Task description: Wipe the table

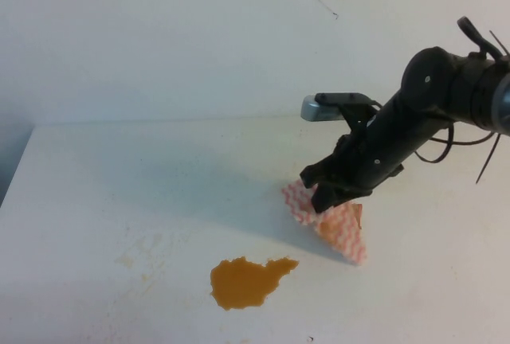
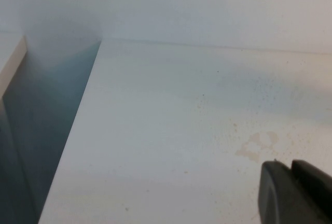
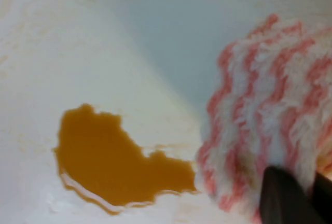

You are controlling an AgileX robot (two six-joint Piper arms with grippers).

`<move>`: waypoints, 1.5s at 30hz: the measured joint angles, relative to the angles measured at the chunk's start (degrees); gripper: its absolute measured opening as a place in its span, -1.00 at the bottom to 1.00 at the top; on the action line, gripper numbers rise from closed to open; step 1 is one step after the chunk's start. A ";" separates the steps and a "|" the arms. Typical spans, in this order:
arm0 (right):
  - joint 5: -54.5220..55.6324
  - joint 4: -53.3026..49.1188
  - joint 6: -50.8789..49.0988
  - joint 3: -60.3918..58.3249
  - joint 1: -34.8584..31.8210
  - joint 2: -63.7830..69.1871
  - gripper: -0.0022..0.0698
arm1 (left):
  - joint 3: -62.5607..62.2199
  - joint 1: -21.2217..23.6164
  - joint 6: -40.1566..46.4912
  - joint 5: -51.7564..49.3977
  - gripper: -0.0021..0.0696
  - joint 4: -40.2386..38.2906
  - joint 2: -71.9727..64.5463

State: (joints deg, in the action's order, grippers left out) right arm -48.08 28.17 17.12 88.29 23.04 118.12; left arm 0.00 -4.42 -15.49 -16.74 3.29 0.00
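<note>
The right gripper [image 1: 323, 194] is clamped tight on the pink-and-white cloth [image 1: 344, 231], whose lower corner seems to touch the table [image 1: 119, 177] just beside the orange spill [image 1: 247, 282]. The left gripper [image 2: 293, 193] hovers over the table towards its left edge; I cannot tell whether it is open.

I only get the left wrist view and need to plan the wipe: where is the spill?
Observer: An orange puddle lies near the middle of the table's near edge.
Operator: Who has the cloth?
Observer: The right gripper is shut on the red-and-white cloth, just right of the puddle and not touching it.
Operator: And my left gripper?
Observer: The left gripper is outside the high view, so it is not over the puddle.
</note>
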 joint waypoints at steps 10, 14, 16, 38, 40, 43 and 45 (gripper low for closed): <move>-0.47 14.20 8.12 3.56 9.99 0.00 -0.88 | 0.00 0.00 0.00 0.00 -0.95 0.00 0.00; -0.47 20.91 11.53 3.96 13.47 0.00 -0.88 | 0.00 0.00 0.00 0.00 -0.95 0.00 0.00; -0.47 22.39 12.25 4.05 14.29 0.00 -0.88 | 0.00 0.00 0.00 0.00 -0.95 0.00 0.00; -3.76 -5.32 -12.56 5.46 14.94 10.06 -0.88 | 0.00 0.00 0.00 0.00 -0.95 0.00 0.00; -5.35 -12.33 -16.67 5.84 14.94 9.65 -0.88 | 0.00 0.00 0.00 0.00 -0.95 0.00 0.00; -7.95 -21.28 -22.21 6.31 14.94 9.14 -0.88 | 0.00 0.00 0.00 0.00 -0.95 0.00 0.00; -9.20 -25.85 -24.29 6.31 14.94 8.82 -0.88 | 0.00 0.00 0.00 0.00 -0.95 0.00 0.00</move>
State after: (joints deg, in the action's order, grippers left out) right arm -57.28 2.32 -7.17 94.61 37.98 126.94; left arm 0.00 -4.42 -15.49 -16.74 3.29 0.00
